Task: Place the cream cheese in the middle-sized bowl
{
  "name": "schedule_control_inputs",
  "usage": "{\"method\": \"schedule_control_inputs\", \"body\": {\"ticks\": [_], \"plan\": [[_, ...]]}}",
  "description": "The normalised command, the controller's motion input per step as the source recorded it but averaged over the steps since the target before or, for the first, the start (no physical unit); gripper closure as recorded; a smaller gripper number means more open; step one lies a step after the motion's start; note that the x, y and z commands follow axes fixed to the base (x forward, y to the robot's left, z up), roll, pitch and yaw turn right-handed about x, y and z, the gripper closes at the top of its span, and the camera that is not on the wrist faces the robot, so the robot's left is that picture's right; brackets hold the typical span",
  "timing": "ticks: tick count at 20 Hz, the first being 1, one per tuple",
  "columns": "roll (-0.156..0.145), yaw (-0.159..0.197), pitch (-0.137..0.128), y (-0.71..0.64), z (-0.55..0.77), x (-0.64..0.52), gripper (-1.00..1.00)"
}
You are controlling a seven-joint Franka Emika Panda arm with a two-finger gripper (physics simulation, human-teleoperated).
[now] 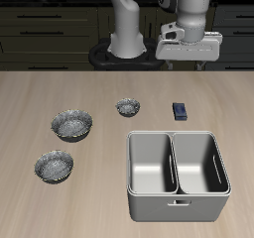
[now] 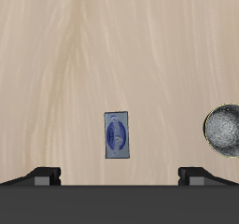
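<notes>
1. Since bearing all else, entered first: table (image 1: 60,88), pale wood grain; clock read with twelve at the table's back edge.
2. Metal bin (image 1: 177,197), rectangular, two compartments side by side, silvery-grey; toward the front edge, at about 6 o'clock from the cream cheese.
3. Gripper (image 1: 190,65), grey and white, hanging above the table near the back edge, roughly over the cream cheese and just to 12 o'clock of it; fingers (image 2: 42,175) spread wide apart, nothing between them, touching nothing.
4. Widest bowl (image 1: 72,124), round, shallow, speckled silvery-grey; at about 8 o'clock from the smallest bowl.
5. Middle-sized bowl (image 1: 54,165), same crinkled silvery look, slightly narrower; at about 7 o'clock from the widest bowl, near it but not touching; nothing inside.
6. Smallest bowl (image 1: 128,107), same finish; at 9 o'clock from the cream cheese, near but apart; also partly seen by the wrist camera (image 2: 224,133).
7. Cream cheese (image 1: 180,110), small flat dark blue box with lighter label, clear in the wrist view (image 2: 117,135); lying flat on the bare table, below the spread fingers, not gripped; well apart from the middle-sized bowl, at about 2 o'clock from it.
</notes>
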Motion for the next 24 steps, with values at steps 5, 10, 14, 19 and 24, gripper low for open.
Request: {"method": "schedule_control_inputs", "body": {"ticks": [5, 10, 14, 19, 24], "plan": [[-0.018, 0.007, -0.013, -0.06, -0.41, 0.0, -1.0], [-0.023, -0.005, 0.05, -0.03, -0.44, 0.03, -1.0], [-0.013, -0.017, 0.083, 0.01, -0.39, 0.01, -1.0], [0.019, 0.015, 0.038, 0.08, -0.32, -0.09, -1.0], [-0.015, -0.005, 0.028, -0.06, -0.28, -0.05, -1.0]]}}
